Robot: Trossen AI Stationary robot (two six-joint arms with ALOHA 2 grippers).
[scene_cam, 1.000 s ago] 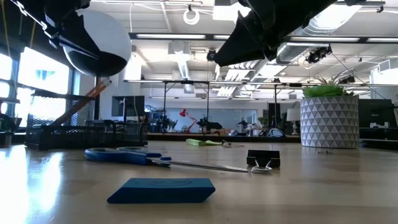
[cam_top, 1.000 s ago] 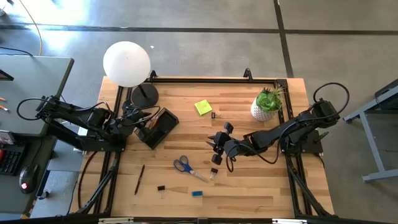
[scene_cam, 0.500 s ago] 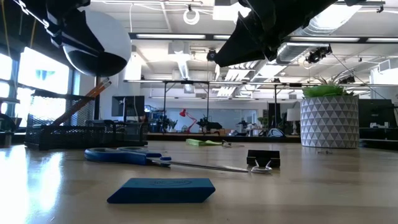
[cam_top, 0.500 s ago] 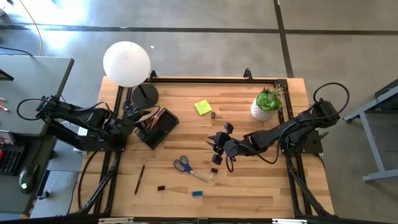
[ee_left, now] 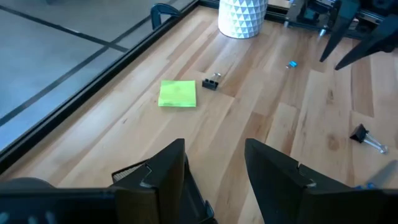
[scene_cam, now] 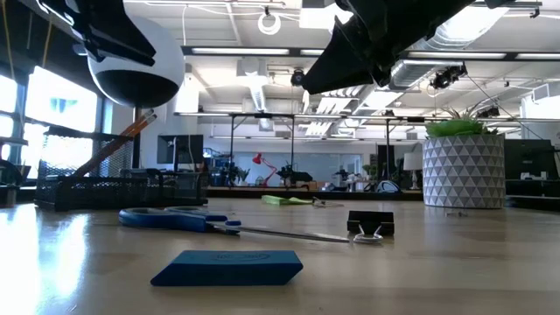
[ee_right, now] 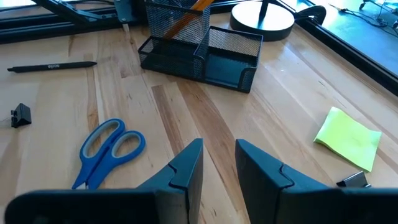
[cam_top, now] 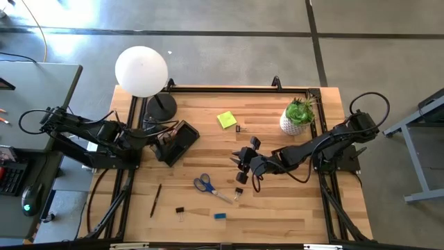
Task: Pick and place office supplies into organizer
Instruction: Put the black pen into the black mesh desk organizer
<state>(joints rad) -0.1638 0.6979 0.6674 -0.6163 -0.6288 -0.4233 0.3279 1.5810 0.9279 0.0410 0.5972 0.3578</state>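
The black mesh organizer [cam_top: 177, 144] sits near the table's left side, with an orange pencil [ee_right: 193, 6] leaning in its cup. My left gripper [cam_top: 152, 132] hovers open just left of it, and the mesh rim [ee_left: 130, 171] shows beside its fingers. My right gripper [cam_top: 243, 163] hangs open above mid-table, right of the blue-handled scissors [cam_top: 205, 185]. Lying flat on the wood are the scissors, a dark pen [cam_top: 156, 200], a blue eraser [cam_top: 219, 216], a yellow sticky-note pad [cam_top: 226, 119] and binder clips [cam_top: 238, 193] [cam_top: 179, 210] [cam_top: 239, 128].
A white globe lamp [cam_top: 142, 69] on a round black base [cam_top: 161, 105] stands at the far left corner behind the organizer. A potted plant [cam_top: 298, 114] stands far right. A black frame rail [cam_top: 222, 89] runs along the far edge. Bare wood lies between the scissors and the organizer.
My left gripper has risen above the organizer; in the low view its dark shape has moved up toward the picture's top. The right arm and the items on the table have stayed where they were.
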